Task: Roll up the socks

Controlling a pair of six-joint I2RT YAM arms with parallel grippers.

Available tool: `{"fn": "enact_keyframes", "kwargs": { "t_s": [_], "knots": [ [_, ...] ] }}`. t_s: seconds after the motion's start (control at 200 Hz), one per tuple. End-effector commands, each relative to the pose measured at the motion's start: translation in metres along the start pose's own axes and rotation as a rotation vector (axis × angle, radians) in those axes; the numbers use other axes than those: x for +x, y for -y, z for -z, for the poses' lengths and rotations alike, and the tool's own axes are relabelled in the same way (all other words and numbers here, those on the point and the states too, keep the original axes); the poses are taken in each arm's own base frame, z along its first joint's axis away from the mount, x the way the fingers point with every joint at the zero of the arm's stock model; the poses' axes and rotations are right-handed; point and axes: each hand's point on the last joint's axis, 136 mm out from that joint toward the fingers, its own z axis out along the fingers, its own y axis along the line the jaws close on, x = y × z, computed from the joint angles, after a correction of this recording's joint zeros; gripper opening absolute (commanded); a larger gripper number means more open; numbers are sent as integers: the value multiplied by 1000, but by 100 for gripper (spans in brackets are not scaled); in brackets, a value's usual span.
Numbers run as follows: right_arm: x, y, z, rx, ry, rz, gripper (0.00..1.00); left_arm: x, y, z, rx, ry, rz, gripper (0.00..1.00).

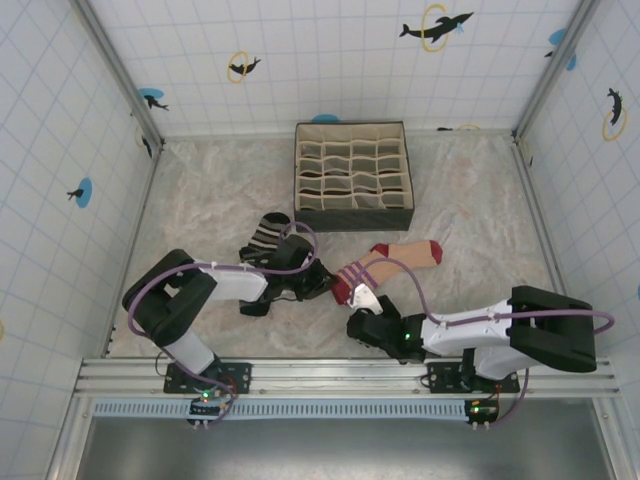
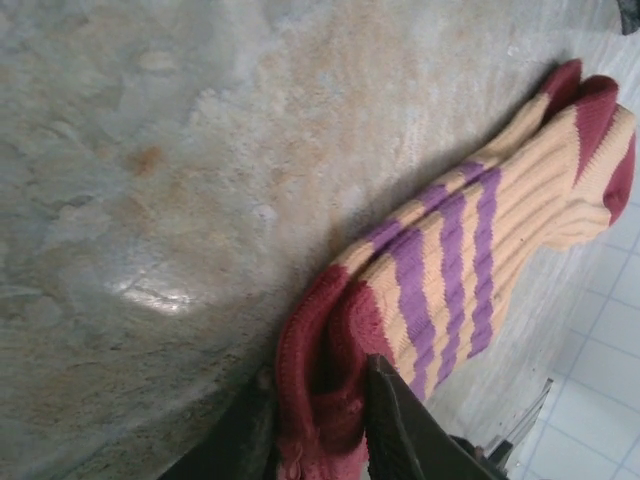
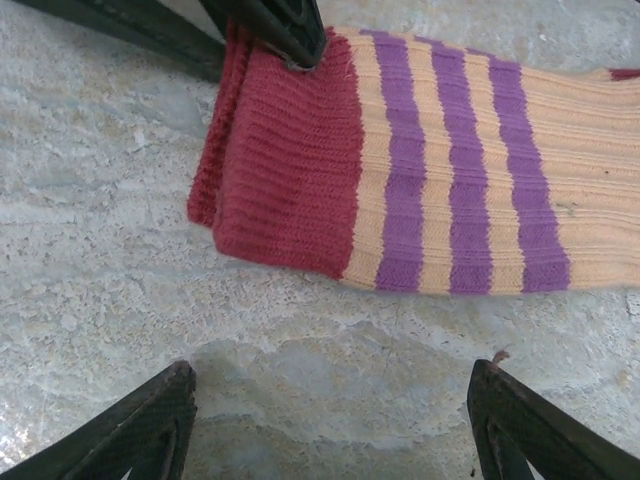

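The left arm is reaching right toward frame centre, the left gripper [image 1: 318, 281] pinching the cuff of the peach sock [image 1: 400, 257]. The right arm is stretching left across the lower frame, the right gripper [image 3: 335, 400] hovering, jaws spread wide.

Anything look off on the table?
Nothing spilled or damaged. Black grey-striped fabric sock lies bunched by the left arm; peach striped sock with dark red cuff lies flat, cuff pinched in left hand.
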Motion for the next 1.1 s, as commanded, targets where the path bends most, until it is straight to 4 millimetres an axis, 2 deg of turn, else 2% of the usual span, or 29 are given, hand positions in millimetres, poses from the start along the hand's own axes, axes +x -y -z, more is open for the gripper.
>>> {"fn": "enact_keyframes", "kwargs": {
  "t_s": [0.0,0.155,0.515,0.901,1.096],
  "knots": [
    [-25,-14,2,-29,75,-25,73,4,-4,-4,-25,-11,-6,14],
    [-32,-22,0,-47,99,3,73,7,-1,-1,-15,-9,12,0],
    [-44,-34,-19,2,101,94,75,20,7,4,8,-45,74,0],
    [-40,-13,-22,119,128,79,68,26,3,9,-16,-59,68,0],
    [-30,-9,-28,140,103,84,41,25,6,10,-13,-61,66,0]
  ]
}}
